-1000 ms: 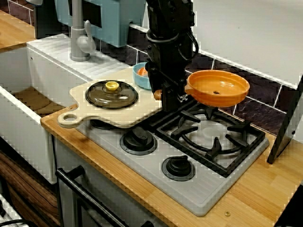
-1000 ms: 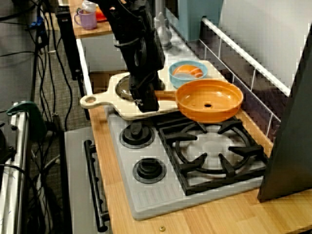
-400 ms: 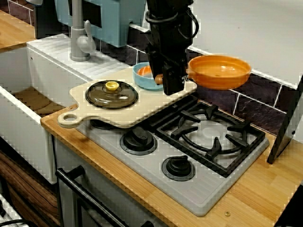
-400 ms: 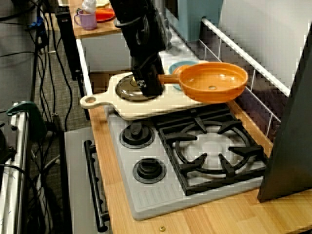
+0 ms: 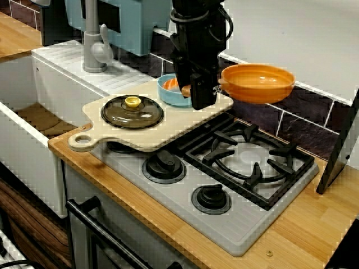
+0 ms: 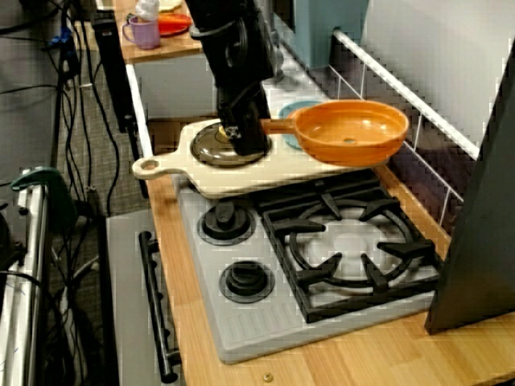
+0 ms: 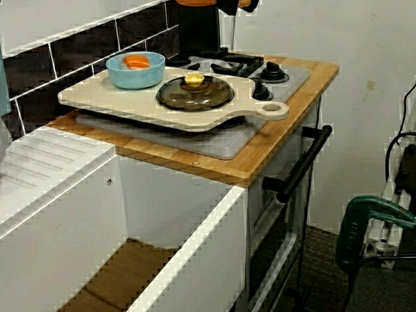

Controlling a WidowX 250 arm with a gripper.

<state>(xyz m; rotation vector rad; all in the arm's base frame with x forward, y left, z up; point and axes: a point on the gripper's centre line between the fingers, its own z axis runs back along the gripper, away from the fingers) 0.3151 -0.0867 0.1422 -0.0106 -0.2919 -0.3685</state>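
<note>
Pincer (image 5: 193,92) clamps the handle of the round orange metal frying pan (image 5: 258,84). The pan is now raised clear of the black stove grate (image 5: 247,159) below.

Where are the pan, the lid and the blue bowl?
pan (image 6: 354,129), view along the counter, on its bare inner floor.
lid (image 5: 132,115), view facing the wall, on the glass just below the knob.
bowl (image 7: 136,76), view from over the sink, on its outer wall.
</note>
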